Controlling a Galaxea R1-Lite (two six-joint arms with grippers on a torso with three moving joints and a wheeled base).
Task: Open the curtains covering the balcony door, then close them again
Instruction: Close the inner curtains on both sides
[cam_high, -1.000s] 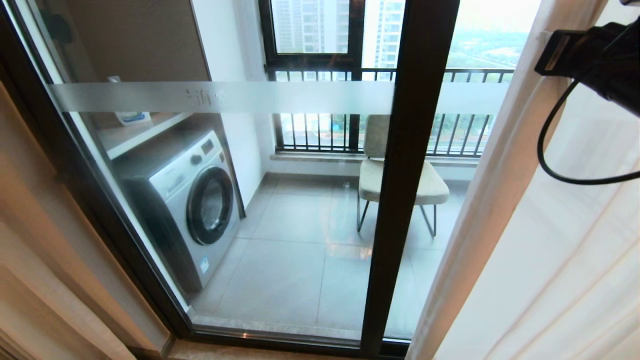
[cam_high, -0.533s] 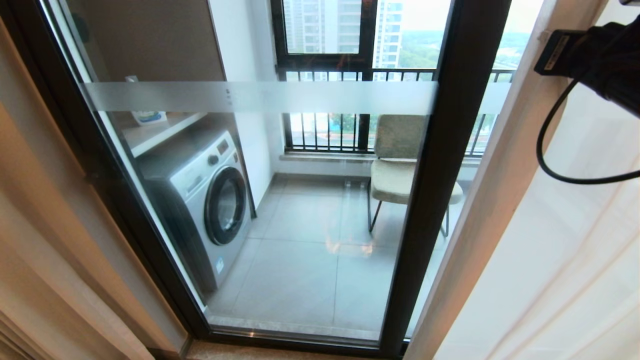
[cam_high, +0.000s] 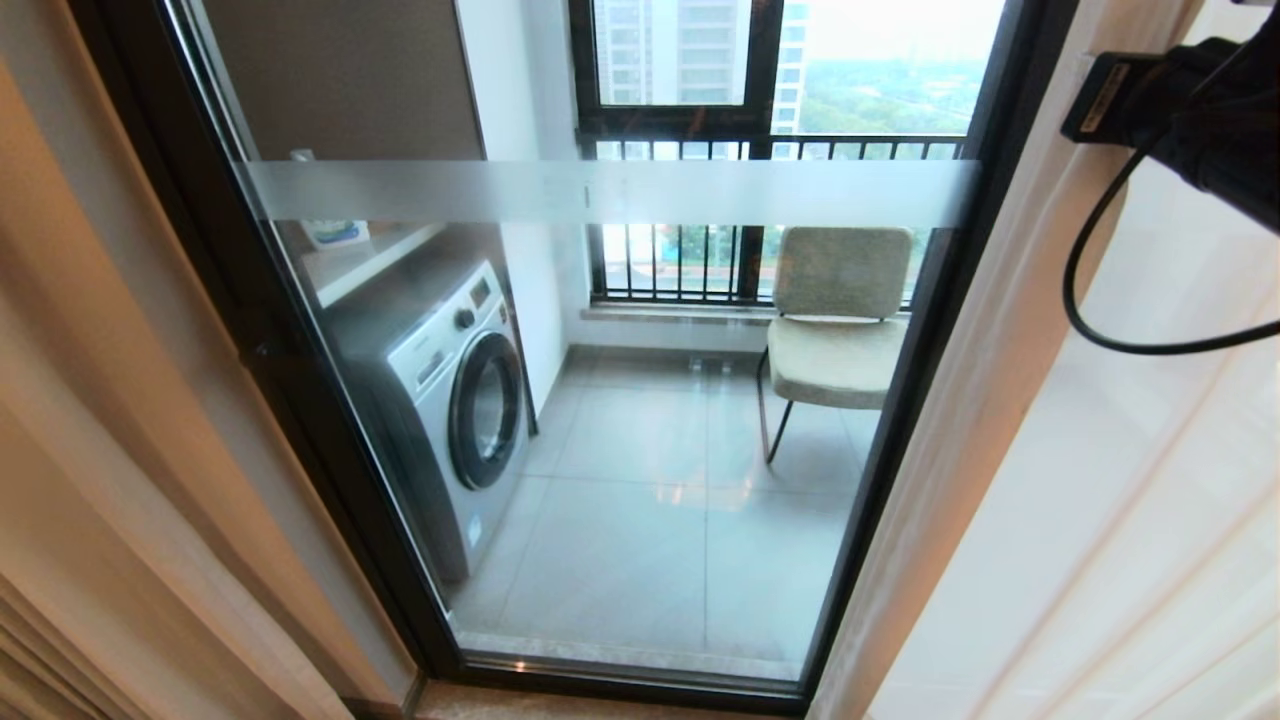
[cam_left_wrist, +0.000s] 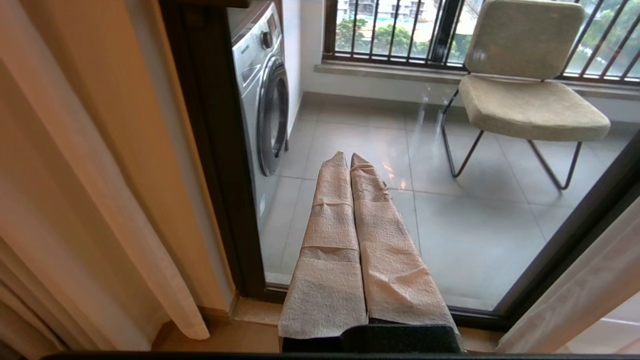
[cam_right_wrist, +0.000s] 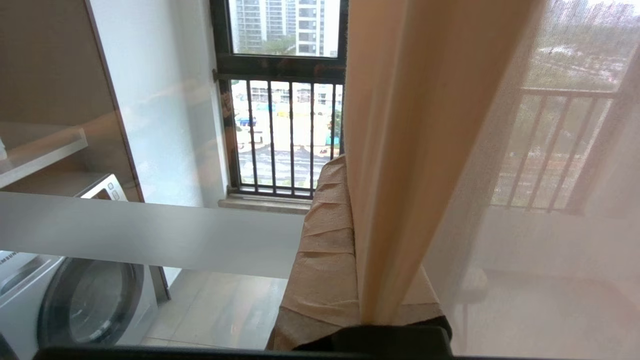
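The left pincer (cam_left_wrist: 350, 160) is parked low in front of the door sill, its padded fingers (cam_left_wrist: 330, 240) pressed together on nothing. Up at the right side of the head view, the right arm (cam_high: 1200, 110) is raised against the cream drape (cam_high: 1000, 380). In its wrist view the right pincer (cam_right_wrist: 350, 165) is clamped shut on a fold of that drape, fabric running down between its padded fingers (cam_right_wrist: 320, 250). The white sheer (cam_high: 1150, 500) hangs just behind it on the right.

Compared with a second ago the whole view has slid sideways, so the base is rolling. The drape's edge now covers the strip of glass beyond the middle door post that was showing earlier. So the curtains look like they're being dragged back across, and I'd guess we're in the closing half.

The balcony door (cam_high: 330, 400) is mostly uncovered, its frosted band (cam_high: 600, 190) in plain sight. The left drape (cam_high: 90, 480) is bunched at the left edge. Beyond the glass sit the washing machine (cam_high: 440, 400) and the chair (cam_high: 835, 320), with the railing (cam_high: 700, 265) behind them.
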